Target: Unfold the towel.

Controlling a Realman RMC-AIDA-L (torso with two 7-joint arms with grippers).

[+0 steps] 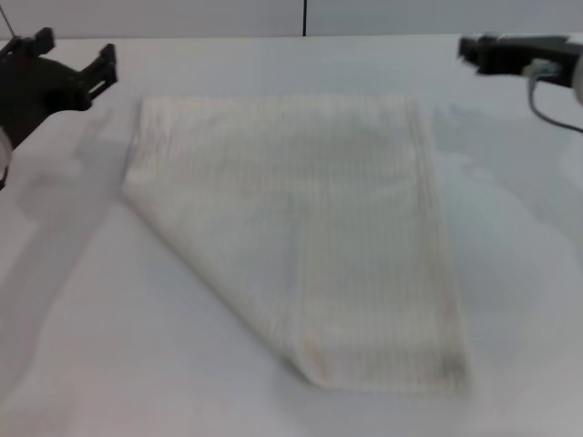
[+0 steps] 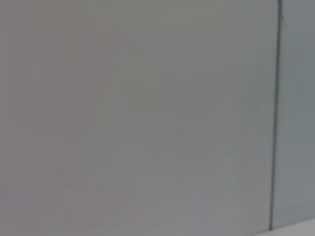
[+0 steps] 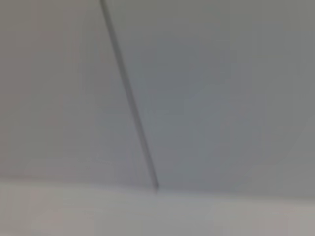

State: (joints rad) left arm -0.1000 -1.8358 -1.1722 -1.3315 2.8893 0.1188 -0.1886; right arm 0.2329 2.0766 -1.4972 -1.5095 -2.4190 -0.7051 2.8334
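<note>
Matt ribbed cloth towel [image 1: 310, 228], smooth white table [image 1: 91, 346]

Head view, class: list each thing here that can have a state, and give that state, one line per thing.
towel: lying flat on the table, still folded, its near-left corner turned in along a diagonal edge, held by neither gripper.
left gripper: raised at the far left, clear of the towel, jaws open and empty.
right gripper: raised at the far right, clear of the towel.
table: bears the towel.
</note>
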